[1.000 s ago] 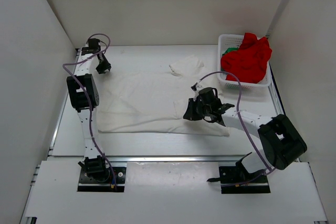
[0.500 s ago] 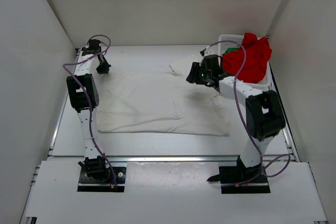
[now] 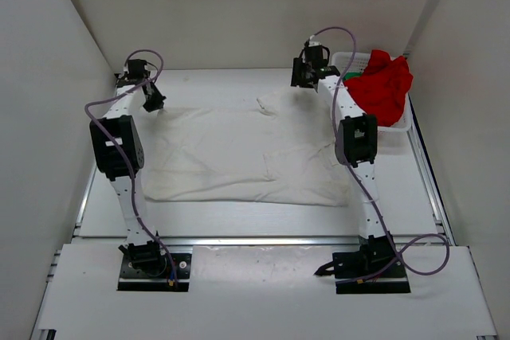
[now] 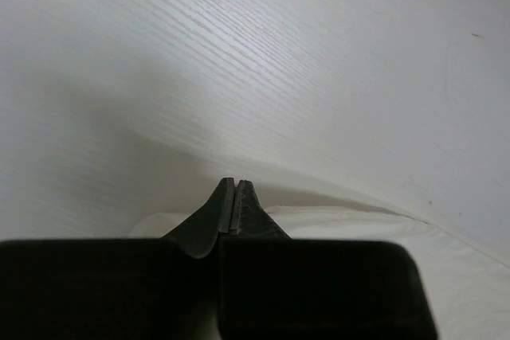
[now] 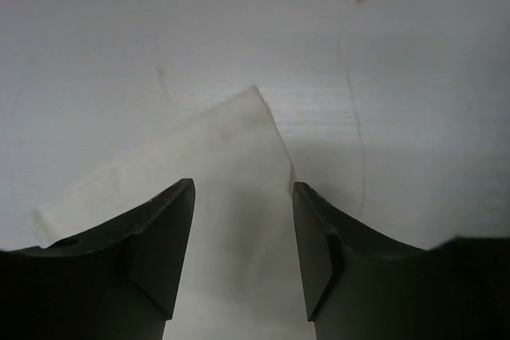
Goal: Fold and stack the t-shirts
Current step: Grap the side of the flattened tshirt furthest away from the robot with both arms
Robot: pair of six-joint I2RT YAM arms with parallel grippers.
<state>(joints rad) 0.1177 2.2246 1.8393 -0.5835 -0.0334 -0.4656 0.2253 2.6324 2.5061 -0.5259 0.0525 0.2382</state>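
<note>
Table (image 3: 239, 216): white, walled on three sides.

Cream-white t-shirt (image 3: 239, 157): spread flat across the middle of the table. One pale corner lies at the far right.

Basket (image 3: 341, 60): far right corner of the table. It holds the red t-shirt (image 3: 381, 85), heaped above the rim, and the green t-shirt (image 3: 349, 77), which shows only as a sliver on the left side.

Right gripper (image 5: 243, 189): hangs over the cream shirt's far right corner, jaws apart, cloth below and between them, nothing held.

Left gripper (image 4: 233, 189): at the shirt's far left corner, jaws pressed together. The wrist view does not show whether cloth is caught between the tips, though probably a thin edge is.

Risk: if the left tips hold only a thin edge or nothing, a lift would pull the right side alone, and the shirt would skew or bunch. If the right jaws close too near the corner tip, the cloth could slip out.

Change from a second ago: the right arm has swung from the near right part of the shirt to the far right corner and its jaws have opened. The left jaws have closed. The far right cloth lies flatter.
</note>
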